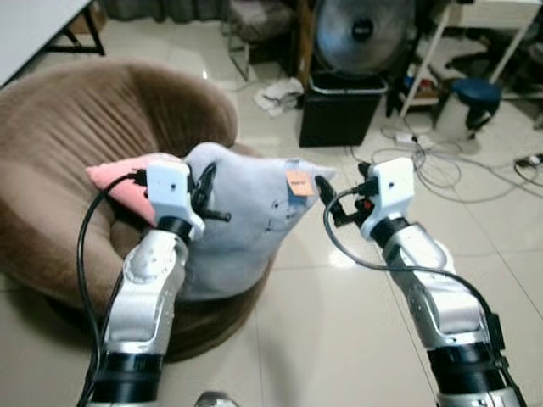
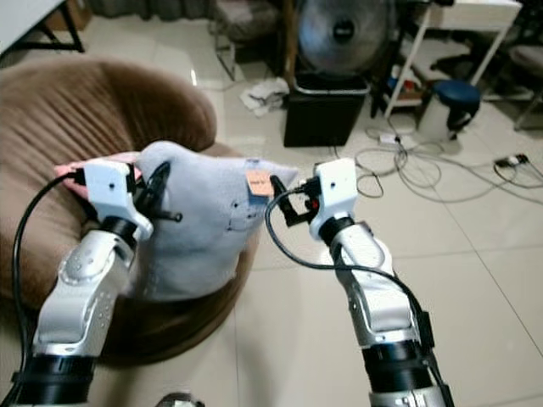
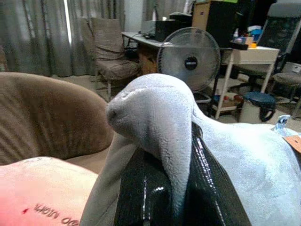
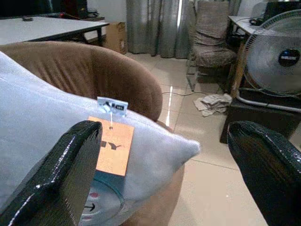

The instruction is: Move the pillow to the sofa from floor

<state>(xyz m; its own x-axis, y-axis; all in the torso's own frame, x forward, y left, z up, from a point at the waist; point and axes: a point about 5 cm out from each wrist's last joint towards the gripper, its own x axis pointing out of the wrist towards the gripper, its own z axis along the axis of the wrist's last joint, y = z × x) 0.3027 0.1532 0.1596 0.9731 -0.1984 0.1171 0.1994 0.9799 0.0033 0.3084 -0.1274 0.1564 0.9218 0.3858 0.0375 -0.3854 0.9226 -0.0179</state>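
Observation:
A grey pillow (image 1: 246, 229) with an orange tag (image 1: 298, 182) rests tilted on the front edge of the round brown sofa (image 1: 85, 110). My left gripper (image 1: 210, 197) is shut on the pillow's upper left corner; in the left wrist view the grey fabric (image 3: 164, 122) is pinched between the black fingers (image 3: 146, 193). My right gripper (image 1: 329, 200) is open at the pillow's right corner, near the tag (image 4: 113, 148), with the corner between its fingers (image 4: 70, 174). A pink pillow (image 1: 114, 180) lies on the sofa seat behind the left gripper.
Beyond the sofa stand a black bin (image 1: 339, 106) and a large fan (image 1: 361, 30). A crumpled cloth (image 1: 278, 95) and loose cables (image 1: 433, 165) lie on the tiled floor. A blue stool (image 1: 475, 91) sits far right. Bare tiles spread around my right arm.

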